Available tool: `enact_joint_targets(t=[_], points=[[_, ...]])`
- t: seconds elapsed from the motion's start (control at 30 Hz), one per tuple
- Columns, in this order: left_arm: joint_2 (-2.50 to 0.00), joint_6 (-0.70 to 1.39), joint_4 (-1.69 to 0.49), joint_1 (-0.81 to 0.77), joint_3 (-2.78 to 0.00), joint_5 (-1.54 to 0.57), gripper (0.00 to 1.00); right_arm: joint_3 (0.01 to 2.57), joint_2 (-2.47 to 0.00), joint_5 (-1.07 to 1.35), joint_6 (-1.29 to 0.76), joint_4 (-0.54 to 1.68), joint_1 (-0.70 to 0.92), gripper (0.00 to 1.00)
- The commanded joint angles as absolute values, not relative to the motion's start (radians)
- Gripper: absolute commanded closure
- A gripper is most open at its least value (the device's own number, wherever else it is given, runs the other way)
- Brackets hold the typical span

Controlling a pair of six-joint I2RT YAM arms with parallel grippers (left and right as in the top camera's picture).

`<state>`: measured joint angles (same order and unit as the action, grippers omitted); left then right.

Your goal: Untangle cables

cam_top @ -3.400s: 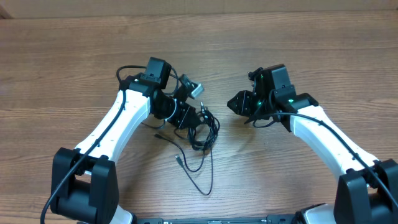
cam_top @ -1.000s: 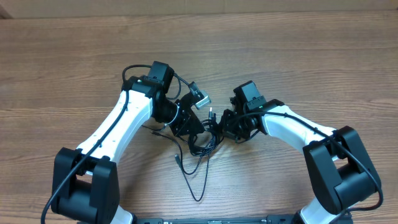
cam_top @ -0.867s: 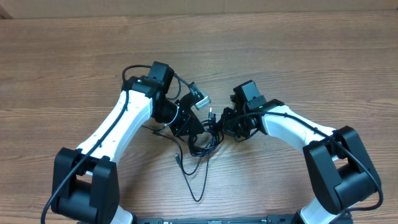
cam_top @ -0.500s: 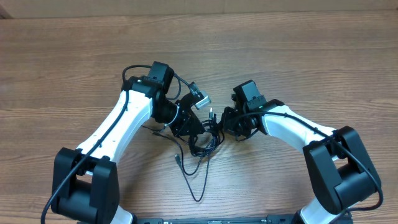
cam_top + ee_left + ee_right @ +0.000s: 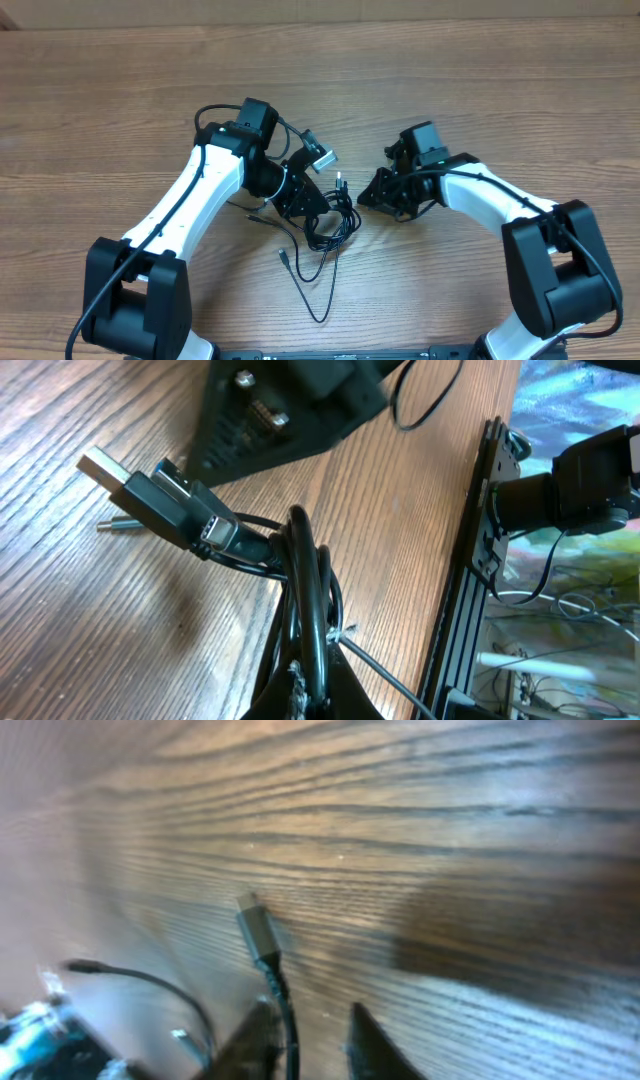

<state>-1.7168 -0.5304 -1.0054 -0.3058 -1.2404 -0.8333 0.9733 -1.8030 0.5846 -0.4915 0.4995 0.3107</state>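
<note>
Wood table (image 5: 500,80) under everything, and both arms are angled in toward the middle. The left arm (image 5: 200,190) reaches in with its wrist turned, and the right arm (image 5: 490,195) faces it from the other side.

The left gripper (image 5: 303,198) is clamped tight on the cables (image 5: 330,225). In its wrist view the black strands bunch together and rise straight out from between the fingers. The rest of the tangle lies in loose loops just below those fingers. One long strand (image 5: 325,290) trails away from them toward the near edge.

The right gripper (image 5: 312,1042) sits just beside the tangle, opposite the left one, with its fingers (image 5: 258,1035) set narrow but apart. One thin cord runs up through the gap. It hugs one finger and stays clear of the other, so there's no pinch to be seen.

A silver USB plug (image 5: 125,482) sticks out beyond the left fingertips, held off the wood. A small grey plug (image 5: 255,930) lies flat on the table just ahead of the right fingertips.
</note>
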Motion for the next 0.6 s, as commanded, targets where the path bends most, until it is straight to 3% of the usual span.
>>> enact_joint_targets(t=[0.0, 0.4, 0.57], points=[[-1.708, -0.509, -1.002, -0.293, -1.251, -0.890, 0.96, 0.969, -1.801, 0.733, -0.407, 0.520, 0.279, 0.66], [-1.708, -0.731, -1.029, -0.294, -1.252, -1.094, 0.96, 0.969, -1.802, 0.788, -0.474, 0.556, 0.289, 0.59], [-1.708, -0.731, -1.029, -0.294, -1.252, -1.096, 0.96, 0.969, -1.802, 0.787, -0.497, 0.580, 0.289, 0.66]])
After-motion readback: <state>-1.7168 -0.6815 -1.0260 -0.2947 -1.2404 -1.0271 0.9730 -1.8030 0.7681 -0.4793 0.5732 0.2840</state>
